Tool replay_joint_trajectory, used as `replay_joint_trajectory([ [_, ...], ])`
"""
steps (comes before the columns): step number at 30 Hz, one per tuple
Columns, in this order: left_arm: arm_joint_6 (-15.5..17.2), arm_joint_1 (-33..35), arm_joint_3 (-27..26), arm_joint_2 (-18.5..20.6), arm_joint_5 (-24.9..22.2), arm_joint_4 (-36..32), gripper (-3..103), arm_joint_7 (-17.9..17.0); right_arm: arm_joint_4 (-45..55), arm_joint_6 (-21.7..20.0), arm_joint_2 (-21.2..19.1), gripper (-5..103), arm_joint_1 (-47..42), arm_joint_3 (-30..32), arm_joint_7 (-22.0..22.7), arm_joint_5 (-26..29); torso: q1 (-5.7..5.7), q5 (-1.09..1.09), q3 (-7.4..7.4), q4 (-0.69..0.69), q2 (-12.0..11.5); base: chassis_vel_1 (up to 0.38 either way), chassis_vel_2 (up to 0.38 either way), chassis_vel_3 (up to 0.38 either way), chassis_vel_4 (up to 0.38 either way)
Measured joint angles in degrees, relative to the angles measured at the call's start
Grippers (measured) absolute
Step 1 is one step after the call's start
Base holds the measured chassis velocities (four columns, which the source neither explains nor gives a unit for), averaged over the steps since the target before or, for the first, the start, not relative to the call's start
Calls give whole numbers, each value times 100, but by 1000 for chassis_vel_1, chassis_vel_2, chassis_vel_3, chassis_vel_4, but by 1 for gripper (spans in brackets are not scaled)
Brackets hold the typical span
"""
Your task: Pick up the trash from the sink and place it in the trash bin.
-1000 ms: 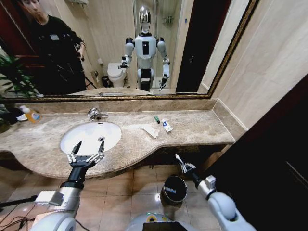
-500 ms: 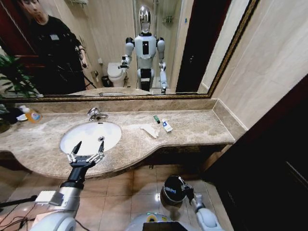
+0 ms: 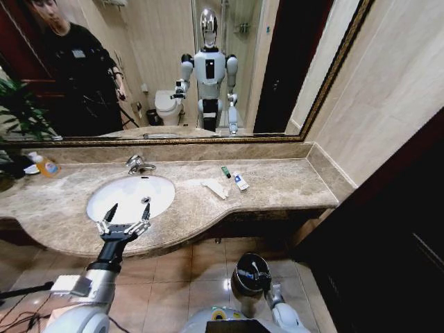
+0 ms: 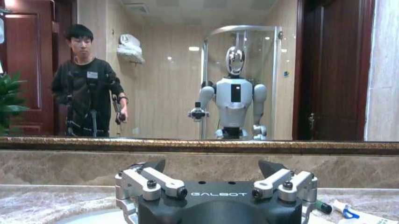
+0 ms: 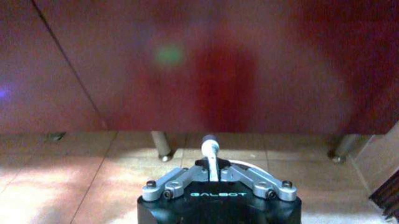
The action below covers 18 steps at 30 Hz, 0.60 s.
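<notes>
Two claws, two heights: the right gripper (image 3: 261,272) hangs low over the trash bin (image 3: 250,275) on the floor tiles, its fingers (image 5: 210,148) pinched shut on a small white tube (image 5: 210,140). The left gripper (image 3: 127,212) hovers at the near rim of the sink (image 3: 130,195), fingers spread wide and empty. On the marble counter (image 3: 277,184) to the sink's right lie a paper wrapper (image 3: 215,187), a blue-marked tube (image 3: 240,181) and, just beyond it, a dark-green piece (image 3: 225,171).
</notes>
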Motion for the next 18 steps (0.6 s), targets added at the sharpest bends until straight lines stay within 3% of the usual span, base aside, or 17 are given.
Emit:
replay_joint_trajectory([
  [6,0,0,0,0,0,0,100,0,-18,11,-2,3,62,0,104,46,0,0,0,0,0,0,0,0,0],
  [8,0,0,0,0,0,0,100,0,-42,28,-20,10,74,-5,108,44,0,0,0,0,0,0,0,0,0],
  [11,0,0,0,0,0,0,100,0,-51,60,-20,10,73,-14,108,34,0,1,0,0,0,0,0,0,0],
  [12,0,0,0,0,0,0,100,0,-47,70,-18,21,64,-18,105,21,0,1,0,0,0,0,0,0,0],
  [14,0,0,0,0,0,0,100,0,4,77,-22,32,21,-30,90,-4,0,1,0,0,0,0,0,0,0],
  [18,0,0,0,0,0,0,100,0,62,79,-35,42,-6,-34,85,-28,0,0,0,0,0,0,0,0,0],
])
